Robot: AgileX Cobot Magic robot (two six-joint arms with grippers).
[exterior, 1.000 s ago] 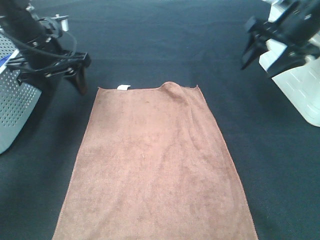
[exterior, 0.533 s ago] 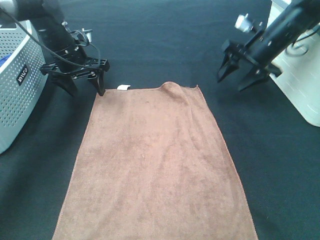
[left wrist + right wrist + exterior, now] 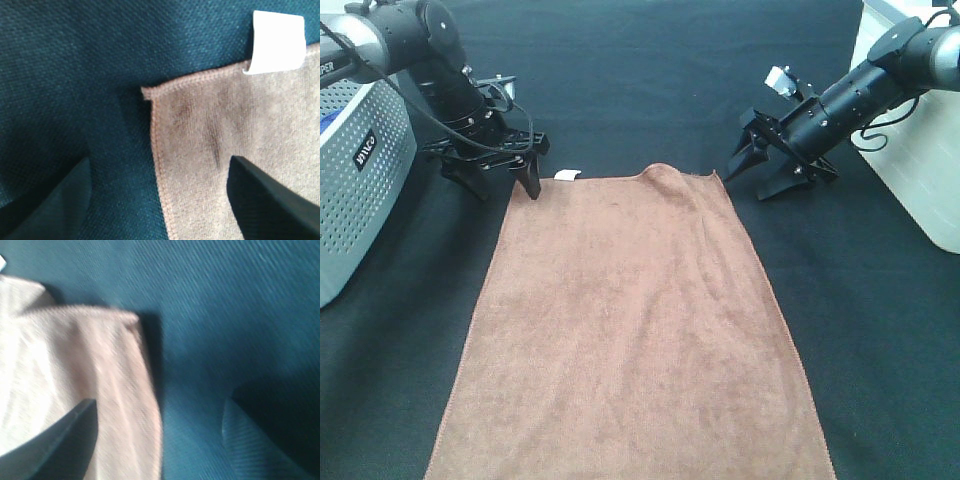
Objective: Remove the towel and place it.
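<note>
The brown towel (image 3: 630, 330) lies flat on the black table cloth, with its white tag (image 3: 566, 176) at the far short edge and a small hump near its far right corner. My left gripper (image 3: 505, 185) is open, its fingers straddling the towel's far left corner (image 3: 150, 95). My right gripper (image 3: 748, 176) is open, low at the far right corner (image 3: 131, 320), one finger over the towel and one over the cloth. Neither holds anything.
A grey perforated bin (image 3: 355, 190) stands at the left edge. A white box (image 3: 920, 170) stands at the right edge. The black cloth (image 3: 650, 70) stretches beyond the towel's far edge.
Both arms have come down and inward from the far sides to the towel's two far corners. The towel has not moved.
</note>
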